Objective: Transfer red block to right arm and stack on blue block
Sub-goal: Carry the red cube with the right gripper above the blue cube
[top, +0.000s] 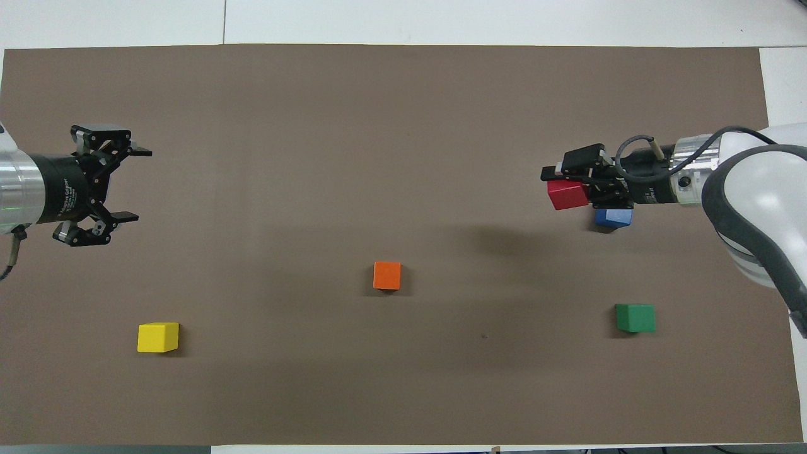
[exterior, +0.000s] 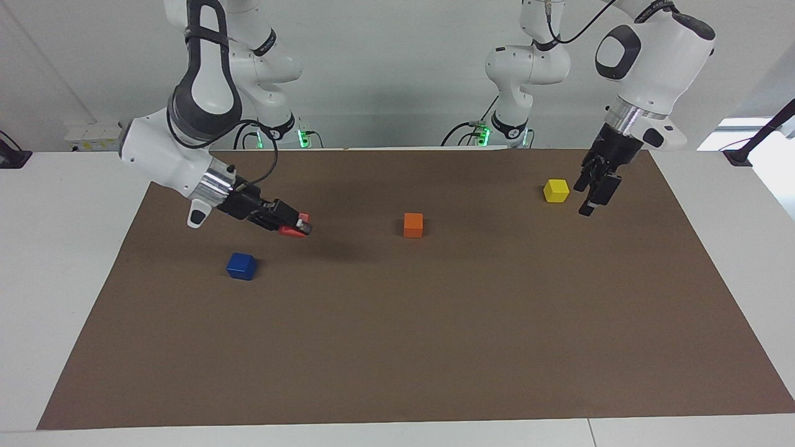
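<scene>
In the facing view, the right end effector (exterior: 297, 226) pinched the red block (exterior: 292, 231) in the air near the blue block (exterior: 241, 266); handover looked done, stacking remained. In the overhead view, the left end effector (top: 120, 183) was drawing back to the left, fingers spread.

In the facing view the green block is hidden by the right arm (exterior: 180, 155). The red block (exterior: 292, 231) is largely covered there by the fingers gripping it. From overhead, part of the blue block (top: 613, 218) is covered by the right gripper (top: 570, 189), and both arms are cut off by the picture's sides, the left arm (top: 19, 189) just past its wrist.
</scene>
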`<action>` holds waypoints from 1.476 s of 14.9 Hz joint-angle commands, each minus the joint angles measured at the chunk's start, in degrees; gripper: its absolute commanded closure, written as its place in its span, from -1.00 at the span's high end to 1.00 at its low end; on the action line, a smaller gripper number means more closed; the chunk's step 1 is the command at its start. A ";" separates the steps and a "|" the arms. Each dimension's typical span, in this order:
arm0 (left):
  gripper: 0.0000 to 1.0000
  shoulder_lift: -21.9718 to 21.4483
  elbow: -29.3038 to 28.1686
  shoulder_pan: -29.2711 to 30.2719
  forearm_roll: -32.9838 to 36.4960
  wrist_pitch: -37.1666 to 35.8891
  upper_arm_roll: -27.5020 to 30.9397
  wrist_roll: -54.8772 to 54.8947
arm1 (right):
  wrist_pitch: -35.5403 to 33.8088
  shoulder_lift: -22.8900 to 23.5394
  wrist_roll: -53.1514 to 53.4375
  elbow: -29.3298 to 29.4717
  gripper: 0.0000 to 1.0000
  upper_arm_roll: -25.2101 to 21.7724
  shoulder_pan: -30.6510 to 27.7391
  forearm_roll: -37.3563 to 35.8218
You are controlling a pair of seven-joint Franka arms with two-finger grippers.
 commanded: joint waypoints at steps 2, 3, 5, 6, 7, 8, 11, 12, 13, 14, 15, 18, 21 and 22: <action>1.00 6.83 8.12 1.06 7.12 -9.38 3.15 22.63 | -0.67 0.31 1.39 3.29 -1.00 0.46 -2.57 -19.91; 1.00 8.59 10.32 1.06 9.16 -12.11 2.98 27.56 | -0.67 0.31 1.47 3.82 -1.00 0.37 -2.66 -25.00; 1.00 10.89 14.28 1.24 10.84 -15.55 2.80 34.44 | 0.12 0.57 2.09 4.18 -1.00 0.46 -2.57 -31.62; 1.00 11.16 15.08 2.28 10.94 -16.78 2.54 37.34 | 1.43 0.57 2.96 4.18 -1.00 0.55 -2.31 -34.60; 1.00 11.16 15.44 3.60 11.37 -18.79 1.76 40.59 | 2.75 0.74 3.93 3.83 -1.00 0.72 -2.22 -38.11; 1.00 10.81 15.44 5.09 13.29 -21.69 -1.38 44.36 | 3.46 1.01 4.28 3.30 -1.00 0.73 -2.48 -39.98; 1.00 8.97 13.86 9.93 17.00 -22.77 -8.26 49.50 | 4.87 3.11 5.07 2.86 -1.00 0.64 -2.75 -44.11; 1.00 8.09 13.25 10.46 16.92 -22.16 -8.44 49.50 | 5.48 3.47 6.30 2.42 -1.00 0.64 -2.75 -44.91; 1.00 6.60 11.68 10.73 16.74 -22.59 -9.05 49.50 | 6.88 3.73 8.14 1.72 -1.00 0.64 -2.75 -44.92; 1.00 4.33 6.87 11.34 16.74 -22.33 -9.50 49.41 | 8.89 4.00 10.59 1.28 -1.00 0.72 -2.84 -44.92; 1.00 2.04 4.39 11.95 16.74 -22.16 -9.59 49.41 | 10.31 4.43 12.36 0.75 -1.00 0.73 -2.75 -44.92; 1.00 2.19 4.98 11.87 16.65 -21.98 -9.94 49.32 | 14.00 4.88 13.52 -1.70 -1.00 0.73 -2.92 -44.92; 1.00 2.63 5.25 11.79 16.39 -17.69 -11.70 49.59 | 15.42 5.14 15.35 -3.29 -1.00 0.73 -3.19 -44.57; 1.00 2.89 5.07 11.79 14.91 -16.80 -11.61 49.67 | 15.16 5.05 15.54 -3.47 -1.00 0.81 -3.10 -44.39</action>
